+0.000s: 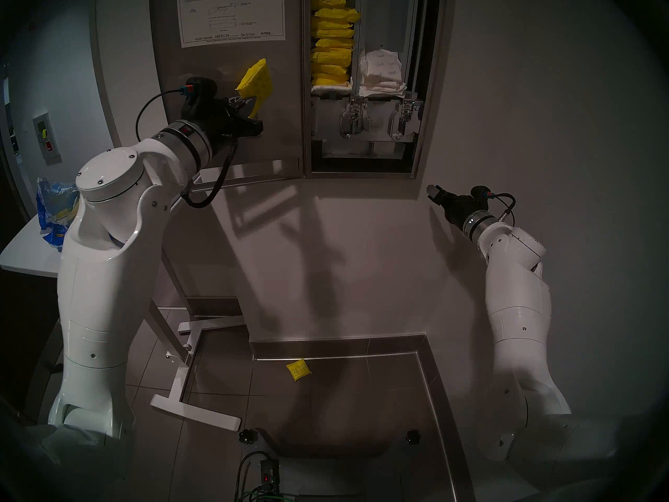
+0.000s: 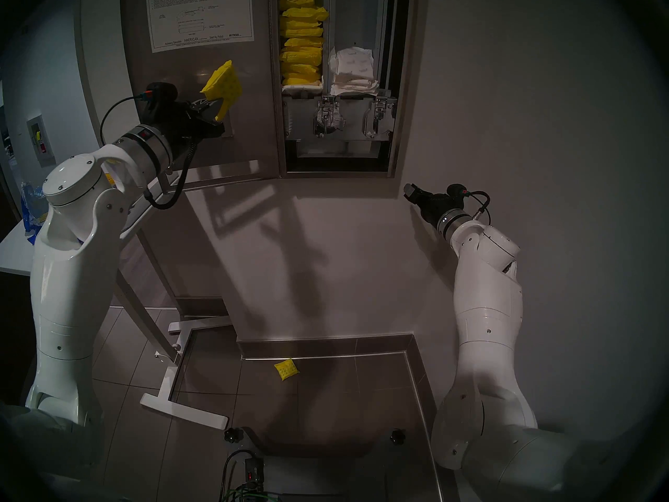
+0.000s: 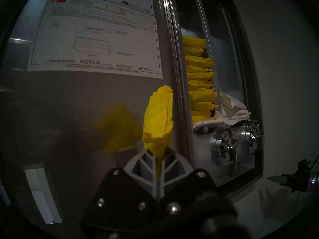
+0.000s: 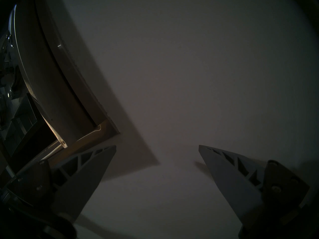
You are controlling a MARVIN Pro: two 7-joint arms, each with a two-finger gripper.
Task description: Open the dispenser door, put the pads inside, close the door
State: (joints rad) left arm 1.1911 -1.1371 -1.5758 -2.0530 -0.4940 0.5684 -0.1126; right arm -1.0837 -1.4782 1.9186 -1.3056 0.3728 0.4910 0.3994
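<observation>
Fingers, left [image 3: 156, 155]: pinched on one yellow pad [image 3: 158, 119]; right [image 4: 157, 147]: spread, empty. Door [image 1: 224, 92] open. I should tilt it flat before topping the yellow stack [image 1: 331, 37].

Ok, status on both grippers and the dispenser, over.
Left gripper shut on yellow pad. Right gripper open, empty. Dispenser door open. One dropped pad on floor.

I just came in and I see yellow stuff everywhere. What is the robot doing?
It is filling a wall dispenser with pads. The dispenser door is swung open. The left gripper is shut on a yellow pad, holding it up in front of the door, beside the yellow stack already inside. The right gripper waits open and empty near the wall. One yellow pad lies dropped on the floor.
</observation>
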